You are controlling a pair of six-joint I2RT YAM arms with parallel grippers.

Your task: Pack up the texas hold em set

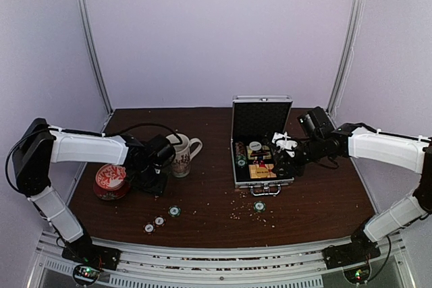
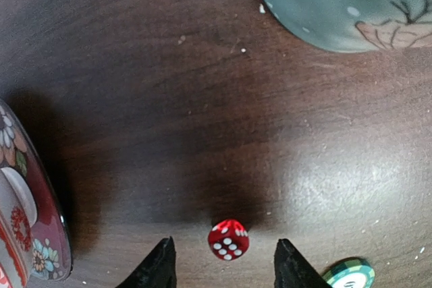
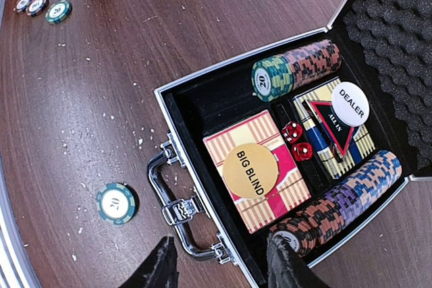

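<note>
Silver-sided, the small aluminium briefcase [image 1: 262, 118] stands open on the dark wooden table [image 1: 202, 193] in the overhead view. The right gripper [image 1: 282, 162] is at its right rim. The left gripper [image 1: 156, 187] is well apart, between the round red-and-white tin [image 1: 110, 179] and the white patterned mug [image 1: 181, 156]. Four loose poker chips [image 1: 175, 211] lie on the wood.

Only the left wrist camera shows the small red die [image 2: 228, 239], lying untouched between the wide-spread, empty fingertips of the left gripper [image 2: 224, 251].

The right wrist camera shows the case's contents: two chip rows [image 3: 304, 64], two card boxes [image 3: 226, 148], two red dice [image 3: 297, 141], one white dealer button [image 3: 350, 103]. The right gripper [image 3: 223, 266] gapes, holding nothing, above the metal handle [image 3: 162, 190].
</note>
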